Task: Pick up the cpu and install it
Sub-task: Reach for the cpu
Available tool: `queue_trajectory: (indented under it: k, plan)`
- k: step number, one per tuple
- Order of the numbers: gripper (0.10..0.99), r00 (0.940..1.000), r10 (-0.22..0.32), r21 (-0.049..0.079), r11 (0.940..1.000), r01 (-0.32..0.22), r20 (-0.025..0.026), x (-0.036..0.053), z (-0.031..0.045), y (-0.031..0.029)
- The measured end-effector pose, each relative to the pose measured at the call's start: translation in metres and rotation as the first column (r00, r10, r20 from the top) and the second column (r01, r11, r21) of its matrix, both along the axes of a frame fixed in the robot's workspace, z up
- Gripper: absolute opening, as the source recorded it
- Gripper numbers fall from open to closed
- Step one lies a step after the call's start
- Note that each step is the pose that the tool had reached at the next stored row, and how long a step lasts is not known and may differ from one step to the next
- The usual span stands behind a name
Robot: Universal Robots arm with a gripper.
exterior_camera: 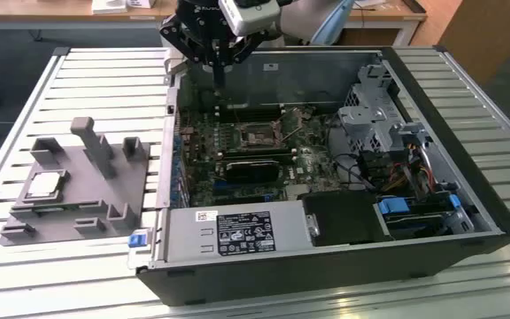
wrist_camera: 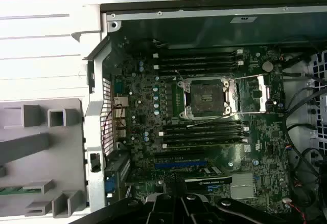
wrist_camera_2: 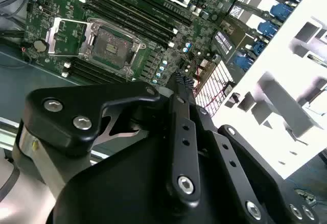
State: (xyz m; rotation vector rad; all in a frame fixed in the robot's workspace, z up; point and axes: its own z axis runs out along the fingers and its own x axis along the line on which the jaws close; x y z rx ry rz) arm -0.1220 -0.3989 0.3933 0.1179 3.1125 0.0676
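Hovering: claw above motherboard, fingers together, nothing held
cpu: well apart from claw, on grey fixture
socket: near claw, lid open, empty

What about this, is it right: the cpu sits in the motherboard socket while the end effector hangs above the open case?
Not quite. The cpu is not in the socket; it lies on the grey fixture outside the case, as the exterior view shows. The first wrist view shows the socket empty. The end effector does hang above the open case.
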Motion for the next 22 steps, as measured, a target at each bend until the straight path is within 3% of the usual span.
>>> queue_trajectory:
  k: [5, 22]
  plan:
    - [0.106, 1.0, 0.0, 0.0, 1.0, 0.0, -0.0001, -0.0021, 0.0001, 0.0]
    - [0.106, 1.0, 0.0, 0.0, 1.0, 0.0, 0.0, -0.0264, -0.0008, 0.0]
